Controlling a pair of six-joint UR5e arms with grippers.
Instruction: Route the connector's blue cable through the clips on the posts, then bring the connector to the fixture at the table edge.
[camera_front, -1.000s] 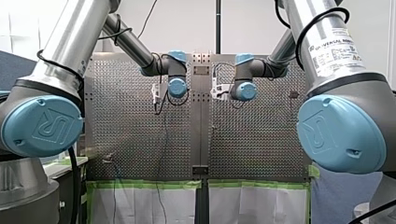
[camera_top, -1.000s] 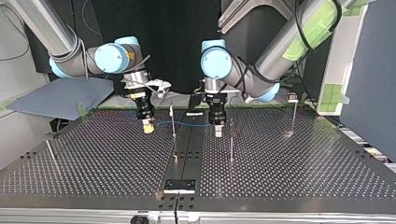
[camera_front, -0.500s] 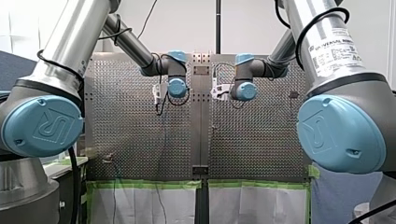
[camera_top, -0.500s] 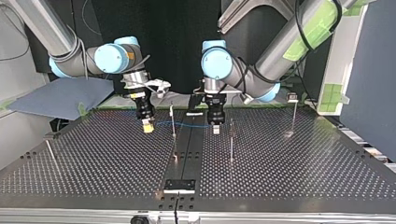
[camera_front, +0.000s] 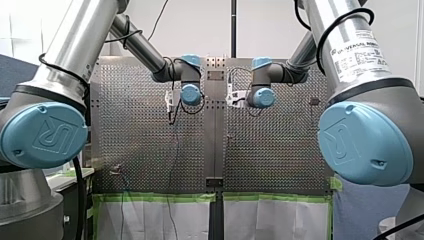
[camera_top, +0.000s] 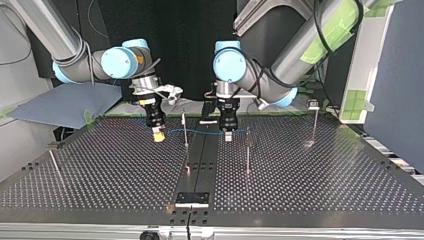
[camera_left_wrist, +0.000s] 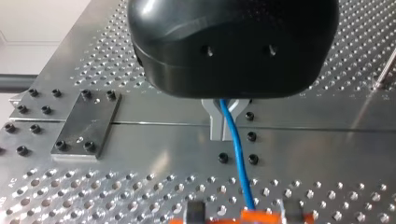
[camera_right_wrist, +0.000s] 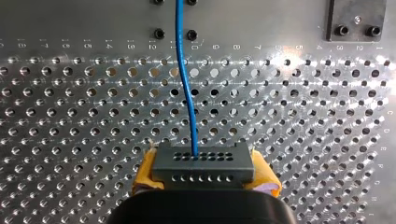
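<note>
Blue cable (camera_right_wrist: 186, 93); dark grey connector (camera_right_wrist: 203, 165); yellow pads on right fingers (camera_right_wrist: 145, 173); silver table (camera_right_wrist: 303, 116), regular hole pattern.

Silver arms (camera_front: 82, 37), blue joint caps (camera_front: 44, 135), black cables (camera_front: 78, 200)

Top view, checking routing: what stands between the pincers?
Top view: a thin post; the blue cable runs past it from left pincer to the connector in right pincer.
</note>
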